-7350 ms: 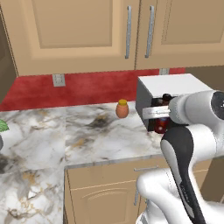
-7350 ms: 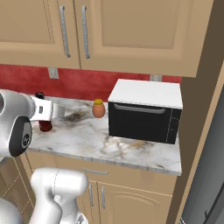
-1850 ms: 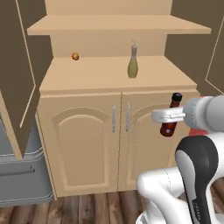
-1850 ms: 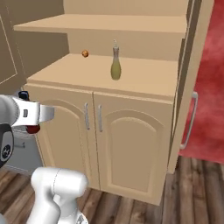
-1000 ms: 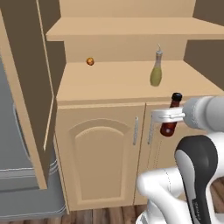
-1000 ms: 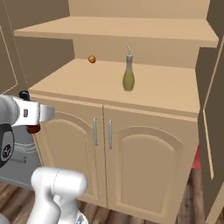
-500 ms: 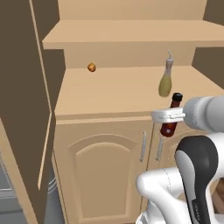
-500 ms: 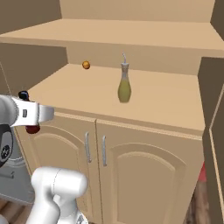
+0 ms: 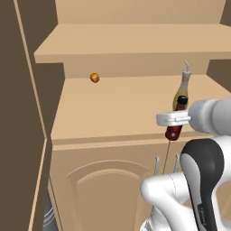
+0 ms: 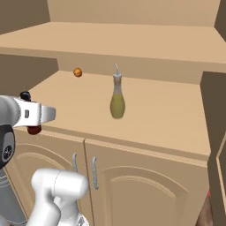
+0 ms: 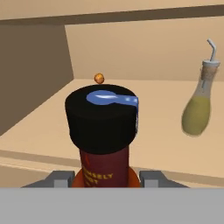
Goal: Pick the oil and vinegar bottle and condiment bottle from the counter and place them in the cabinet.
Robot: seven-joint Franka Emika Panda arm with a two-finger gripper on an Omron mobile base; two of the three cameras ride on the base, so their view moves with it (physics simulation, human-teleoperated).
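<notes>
Dark red-brown glass is clamped between the closed fingers of the gripper (image 11: 105, 177): the condiment bottle (image 11: 104, 140) is held upright, just in front of the cabinet (image 9: 113, 113) and level with its lower open shelf. From the left base view the grip is seen high on the body, under the black cap. The bottle is judged light, rigid, smooth and breakable, so a firm hold around the body just below the cap seems soundest, and a gentle set-down is advised. The oil and vinegar bottle (image 10: 117, 97) already stands on that shelf, and a small orange ball (image 9: 94, 77) lies near the back
</notes>
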